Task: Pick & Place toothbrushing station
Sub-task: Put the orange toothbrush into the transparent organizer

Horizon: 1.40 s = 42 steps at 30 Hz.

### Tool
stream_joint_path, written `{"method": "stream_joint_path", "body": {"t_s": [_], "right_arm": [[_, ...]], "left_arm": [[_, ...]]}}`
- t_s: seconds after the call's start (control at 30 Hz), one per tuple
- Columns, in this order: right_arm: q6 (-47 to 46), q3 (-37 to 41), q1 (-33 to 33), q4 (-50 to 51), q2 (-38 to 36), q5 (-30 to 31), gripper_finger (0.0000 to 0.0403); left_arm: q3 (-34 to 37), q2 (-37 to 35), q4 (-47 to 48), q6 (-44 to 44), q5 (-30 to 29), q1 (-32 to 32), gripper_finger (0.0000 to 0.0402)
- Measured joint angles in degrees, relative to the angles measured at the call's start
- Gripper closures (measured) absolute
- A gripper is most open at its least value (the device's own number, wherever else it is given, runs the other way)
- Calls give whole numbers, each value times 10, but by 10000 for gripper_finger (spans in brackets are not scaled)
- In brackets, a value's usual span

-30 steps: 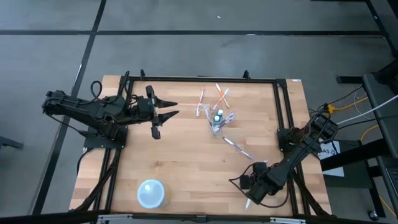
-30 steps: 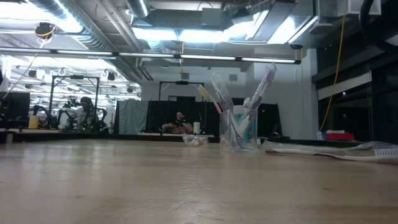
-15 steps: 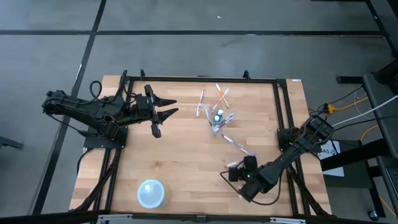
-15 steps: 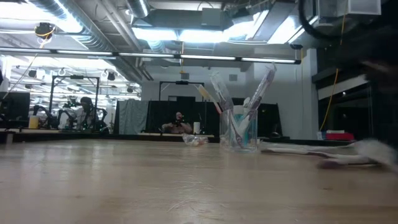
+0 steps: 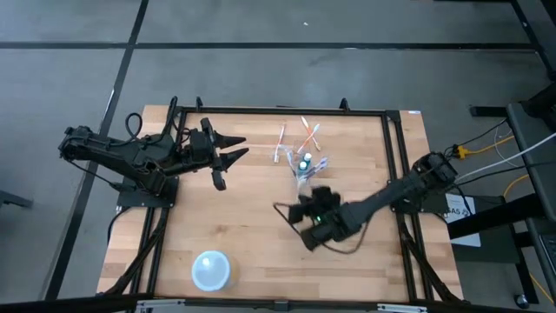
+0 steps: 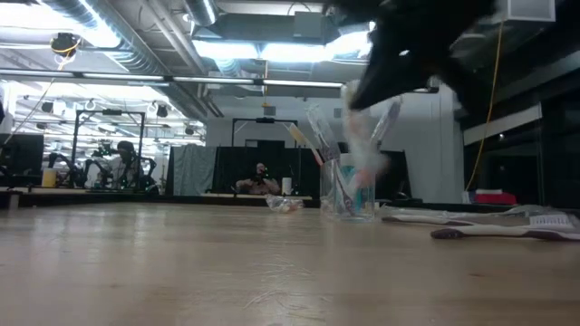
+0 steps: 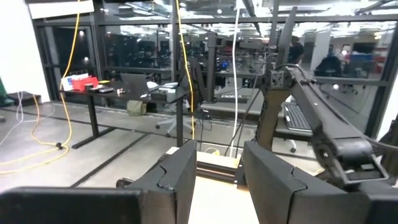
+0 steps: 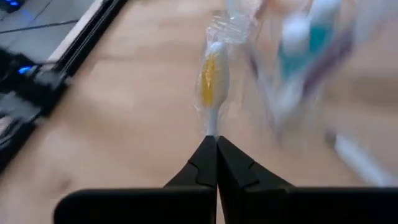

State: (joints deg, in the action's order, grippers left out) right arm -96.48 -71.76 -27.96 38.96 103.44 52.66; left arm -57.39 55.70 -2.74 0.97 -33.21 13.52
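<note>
The right gripper (image 8: 216, 144) pinched a wrapped white toothbrush (image 8: 210, 81) with an orange accent, just beside the clear cup (image 5: 303, 171) mid-table. The left gripper (image 5: 234, 149) hovered open. No readable writing.

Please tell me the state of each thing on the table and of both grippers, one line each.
left gripper: open, empty.
right gripper: shut on a wrapped toothbrush.
clear cup: upright, holding toothbrushes and two teal tubes.
loose toothbrushes: lying flat around the cup.
pale blue bowl: standing alone, apart from the rest.
</note>
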Motion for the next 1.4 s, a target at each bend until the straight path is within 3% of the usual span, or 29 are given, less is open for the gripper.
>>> {"method": "stream_joint_path", "body": {"t_s": [0.23, 0.43, 0.6, 0.7, 0.87, 1.1, 1.4], "right_arm": [[123, -15, 112, 0, -22, 48, 403], [300, -17, 187, -37, -117, 93, 403], [456, -18, 253, -62, -176, 93, 403], [540, -15, 302, -82, -173, 52, 403], [679, 64, 362, -307, -159, -49, 403], [689, 167, 408, -445, -159, -114, 403], [688, 313, 408, -651, -158, -129, 403]], "left_arm": [[0, 0, 1, 22, -3, 1, 274], [0, 0, 6, 28, -42, 18, 274], [0, 0, 10, 28, -78, 28, 274], [0, 0, 9, 16, -89, 29, 274], [0, 0, 8, 14, -108, 29, 274], [0, 0, 3, 42, -109, 42, 274], [0, 0, -1, 69, -139, 67, 274]]}}
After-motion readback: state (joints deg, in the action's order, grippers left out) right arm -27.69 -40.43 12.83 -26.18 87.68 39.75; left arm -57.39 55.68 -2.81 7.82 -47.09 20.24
